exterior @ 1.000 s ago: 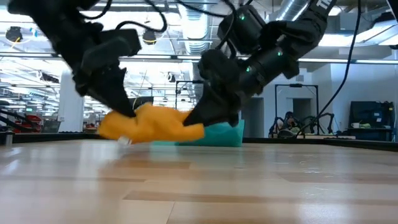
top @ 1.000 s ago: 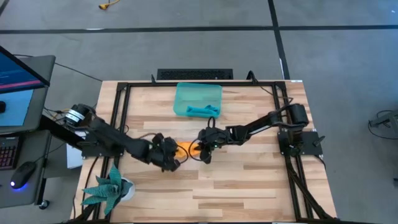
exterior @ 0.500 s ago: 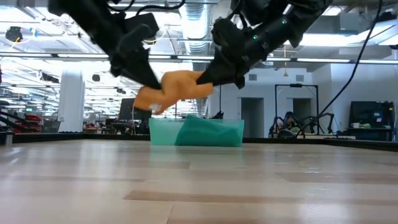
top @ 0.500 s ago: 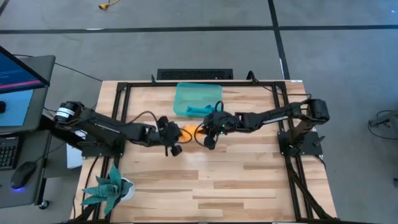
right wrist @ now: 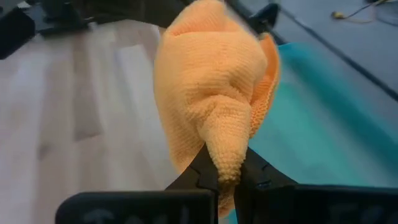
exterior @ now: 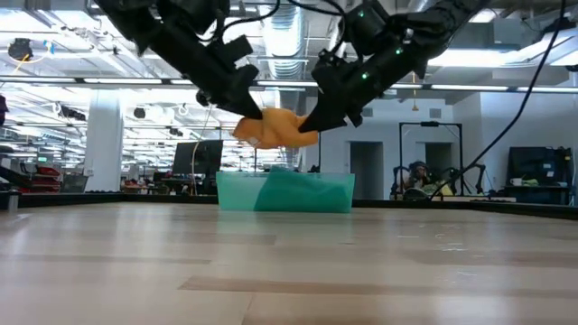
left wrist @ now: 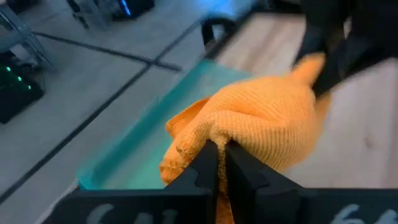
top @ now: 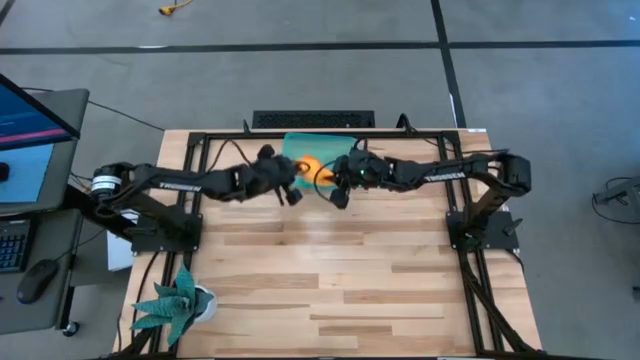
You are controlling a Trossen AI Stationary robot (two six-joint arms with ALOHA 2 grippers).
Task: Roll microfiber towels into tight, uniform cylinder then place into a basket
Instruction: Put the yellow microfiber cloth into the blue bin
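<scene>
The orange-yellow towel (exterior: 275, 128), a bunched roll, hangs in the air between my two grippers, above the basket (exterior: 285, 192). The basket is a teal bin standing on the table near its far edge (top: 298, 150). A darker teal shape shows through its near wall. My left gripper (top: 291, 192) is shut on the towel's left end. My right gripper (top: 336, 193) is shut on its right end. In the high view the arms hide only part of the basket. My left gripper pinches the towel's left end (left wrist: 200, 138) between its two fingers, in a bunched fold of several layers. It comes in from the table's left, slanting down. The towel is lifted clear. My right gripper pinches a bunched tip at the towel's right end (right wrist: 226, 149) between its two fingers. It comes in from the table's right, slanting down. The towel swells out beyond the fingers and hangs clear over the basket.
A green spiky plant in a white pot (top: 180, 305) stands at the table's near left corner. Black frame rails (top: 190, 150) run along the table's edges. The wooden tabletop (top: 330, 280) lies bare between the arms and the near edge.
Both grippers have risen and gone toward the table's far edge, still shut on the orange towel. The towel, which was held just over the table in front of the basket, is now lifted clear and hangs above it, drawn into a shorter bundle.
</scene>
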